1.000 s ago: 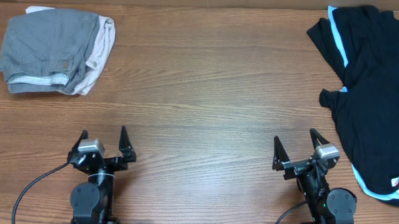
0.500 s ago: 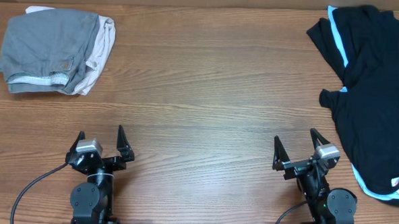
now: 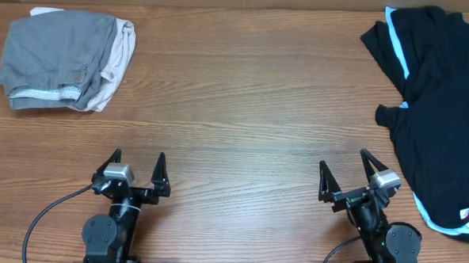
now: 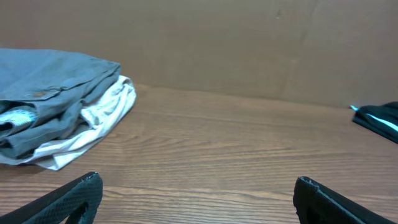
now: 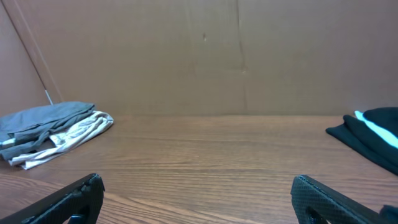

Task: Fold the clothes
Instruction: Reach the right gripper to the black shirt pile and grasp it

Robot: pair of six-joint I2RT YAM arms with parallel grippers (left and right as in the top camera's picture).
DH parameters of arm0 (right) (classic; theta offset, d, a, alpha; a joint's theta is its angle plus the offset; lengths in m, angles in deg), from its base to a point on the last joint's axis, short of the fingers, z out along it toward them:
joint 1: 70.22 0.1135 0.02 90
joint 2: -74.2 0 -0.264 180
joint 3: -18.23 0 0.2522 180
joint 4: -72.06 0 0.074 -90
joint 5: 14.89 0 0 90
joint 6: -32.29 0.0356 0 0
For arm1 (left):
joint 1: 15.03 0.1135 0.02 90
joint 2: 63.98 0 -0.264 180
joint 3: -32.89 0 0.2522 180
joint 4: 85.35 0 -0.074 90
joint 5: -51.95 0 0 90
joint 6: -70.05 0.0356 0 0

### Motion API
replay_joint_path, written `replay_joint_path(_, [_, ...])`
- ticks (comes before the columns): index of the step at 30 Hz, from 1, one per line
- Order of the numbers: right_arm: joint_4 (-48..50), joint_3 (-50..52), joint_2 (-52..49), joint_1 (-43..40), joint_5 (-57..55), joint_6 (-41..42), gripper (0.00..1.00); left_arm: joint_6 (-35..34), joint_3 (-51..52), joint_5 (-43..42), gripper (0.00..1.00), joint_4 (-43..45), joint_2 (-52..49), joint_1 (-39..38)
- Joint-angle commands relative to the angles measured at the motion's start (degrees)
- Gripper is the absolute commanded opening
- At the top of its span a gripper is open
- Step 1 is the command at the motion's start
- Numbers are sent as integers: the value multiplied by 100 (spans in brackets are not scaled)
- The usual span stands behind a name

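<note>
When viewed from overhead, fills the whole frame: wood-grain table. Lying along the right edge, from upper right down to lower right: black tee, crumpled and unfolded, with a light-blue edge on its left border and a small white label near its lower end. Sitting in the upper left corner, well apart from the tee: stacked pile, grey piece on top, beige piece showing at its right side and touching it. Moving at the bottom left over bare wood: left gripper, jaws spread wide, holding nothing. Starting to move at the bottom right, near the tee's left border but not touching: right gripper, likewise spread wide and empty. Seen from the left wrist: dark fingertips at the lower corners only, with wood between.
</note>
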State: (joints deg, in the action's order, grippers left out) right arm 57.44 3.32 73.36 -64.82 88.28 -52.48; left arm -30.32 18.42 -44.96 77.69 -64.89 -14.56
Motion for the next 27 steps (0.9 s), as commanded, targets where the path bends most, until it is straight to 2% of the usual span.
replay_joint_path(1, [-4,-369,68,44,63,81,100,11,-339,-240,100,44,-96,24])
replay_joint_path(8, [-525,-1281,-203,42,39,74,100,400,-1469,-520,100,-44,-1373,24])
replay_joint_path(15, [-1478,-2769,-1534,42,-68,50,100,584,-3222,-822,100,-610,-3429,24])
replay_joint_path(23, [-2863,-4854,-3858,42,-68,52,100,1075,-5768,-791,100,-2691,-5480,24])
replay_joint_path(27, [-3589,-5908,-5160,42,-111,15,100,1169,-6704,-769,100,-3587,-6264,24])
